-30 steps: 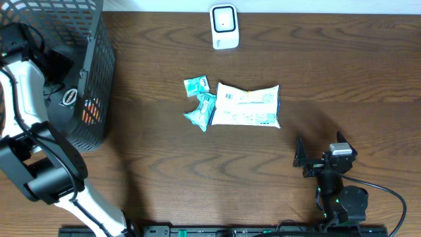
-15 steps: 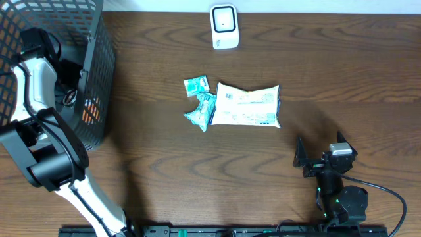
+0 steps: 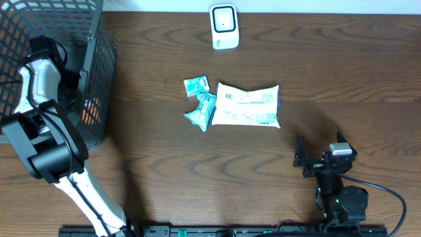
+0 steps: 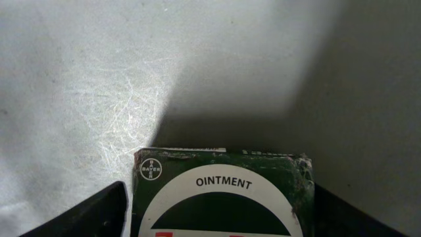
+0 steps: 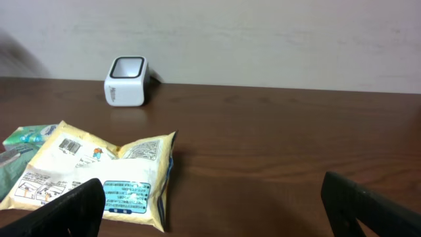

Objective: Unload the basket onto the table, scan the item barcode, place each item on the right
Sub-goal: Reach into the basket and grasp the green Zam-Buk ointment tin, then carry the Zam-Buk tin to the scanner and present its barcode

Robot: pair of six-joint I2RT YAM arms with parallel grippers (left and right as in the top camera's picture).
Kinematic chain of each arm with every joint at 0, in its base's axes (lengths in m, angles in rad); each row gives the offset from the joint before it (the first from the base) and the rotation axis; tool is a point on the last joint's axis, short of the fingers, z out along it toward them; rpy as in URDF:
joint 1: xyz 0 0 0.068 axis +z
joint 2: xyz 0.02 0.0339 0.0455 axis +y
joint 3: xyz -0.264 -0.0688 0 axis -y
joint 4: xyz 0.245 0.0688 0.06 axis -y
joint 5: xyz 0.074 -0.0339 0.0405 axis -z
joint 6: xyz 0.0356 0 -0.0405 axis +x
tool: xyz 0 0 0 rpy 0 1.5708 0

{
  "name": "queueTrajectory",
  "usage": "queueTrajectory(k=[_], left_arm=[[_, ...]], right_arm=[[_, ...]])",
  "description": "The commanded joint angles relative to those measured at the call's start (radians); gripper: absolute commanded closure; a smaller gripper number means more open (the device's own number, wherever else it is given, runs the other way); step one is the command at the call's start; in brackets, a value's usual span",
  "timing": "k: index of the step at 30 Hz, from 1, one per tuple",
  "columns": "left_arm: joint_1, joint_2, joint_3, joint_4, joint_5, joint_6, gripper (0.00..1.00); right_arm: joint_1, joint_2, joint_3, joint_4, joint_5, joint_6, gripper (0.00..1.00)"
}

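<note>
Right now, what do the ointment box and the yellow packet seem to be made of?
The ointment box looks like printed cardboard, matte green, its top corners frayed and whitish. The yellow packet seems to be thin plastic film, slightly glossy, creased and puffy.

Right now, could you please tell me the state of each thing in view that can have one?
Left gripper, open, astride the ointment box inside the basket.
Right gripper, open, empty.
Ointment box, between the jaws, grip unclear.
Basket, upright.
Yellow packet, flat on the table, print up.
Teal packets, loose beside it.
Scanner, standing, nothing before it.
</note>
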Motion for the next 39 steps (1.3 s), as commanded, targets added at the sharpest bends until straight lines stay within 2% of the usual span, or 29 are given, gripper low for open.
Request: queueTrajectory(k=[1,5,6,8,9,18,27,36,39], left_arm=[[0.003,0.007,-0.008,-0.006,-0.023,-0.005,0.2],[0.003,0.007,-0.008,-0.006,-0.023,-0.005,0.27],[0.004,0.005,-0.008,-0.007,-0.022,-0.005,0.3],[0.004,0.0,-0.008,-0.01,-0.021,0.001,0.42],[0.004,-0.004,-0.007,-0.012,-0.019,0.003,0.43],[0.004,-0.128,0.0,-0.014,-0.019,0.003,0.45],[0.004,-0.444,0.0,0.032,-0.008,0.001,0.45],[0.003,-0.801,0.0,0.147,0.161,-0.014,0.44],[-0.009,-0.88,0.0,0.174,0.271,-0.027,0.45]], right_arm=[[-0.003,-0.005,-0.002,-0.003,0.004,-0.007,0.01],[-0.003,-0.005,-0.002,-0.003,0.004,-0.007,0.01],[-0.003,-0.005,-0.002,-0.003,0.004,-0.007,0.01],[-0.003,-0.005,-0.002,-0.003,0.004,-0.007,0.01],[-0.003,-0.005,-0.002,-0.003,0.004,-0.007,0.01],[-0.003,-0.005,-0.002,-0.003,0.004,-0.007,0.01],[-0.003,-0.005,-0.002,-0.003,0.004,-0.007,0.01],[-0.003,-0.005,-0.002,-0.003,0.004,-0.007,0.01],[-0.003,-0.005,-0.002,-0.003,0.004,-0.007,0.01]])
